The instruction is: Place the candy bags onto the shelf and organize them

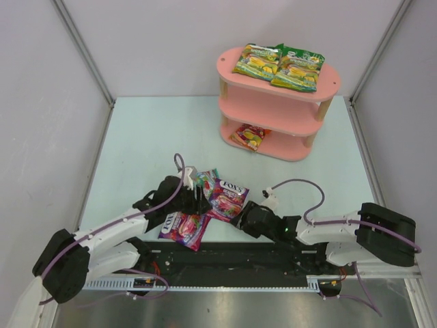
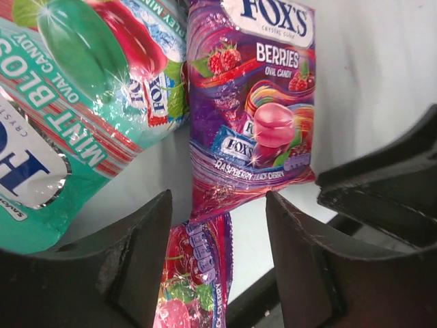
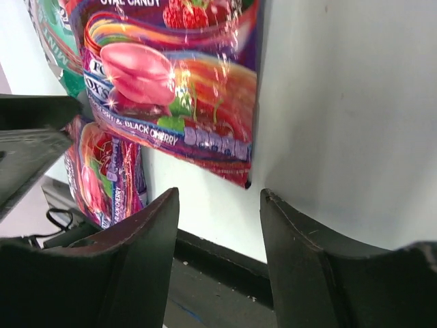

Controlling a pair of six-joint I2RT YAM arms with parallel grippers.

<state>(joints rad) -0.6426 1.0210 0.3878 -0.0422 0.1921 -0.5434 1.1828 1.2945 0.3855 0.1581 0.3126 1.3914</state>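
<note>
Progress check from my end: I reckoned I was about half done. The shelf [image 1: 263,106] stood at the far right corner of the tabletop [image 1: 150,137] with three bags on it. The top board carried the left green bag [image 1: 258,61] and the right green bag [image 1: 298,68], side by side and touching, pretty tidy. The orange bag [image 1: 250,136] lay at the left end of the bottom board, poking out over the edge a bit, so it probably wanted a nudge. I couldn't see anything on the middle board.

The other three were bunched up around the middle of the near edge, well apart from the shelf. The berry bag [image 2: 256,109] lay flat, label up, with the mint bag [image 2: 89,89] right beside it. The other purple bag [image 1: 184,229] was partly tucked under the berry bag, on the near side.

Both claws sat low at that pile. My left claw [image 2: 218,205] had its jaws apart with nothing pinched, the berry bag's lower edge just ahead of the gap. My right claw [image 3: 218,198] was apart too and empty, pointed at that bag's corner from the other side. So nothing was in hand. Three bags were left to carry over, and I'd guess the middle board was the obvious home for them.
</note>
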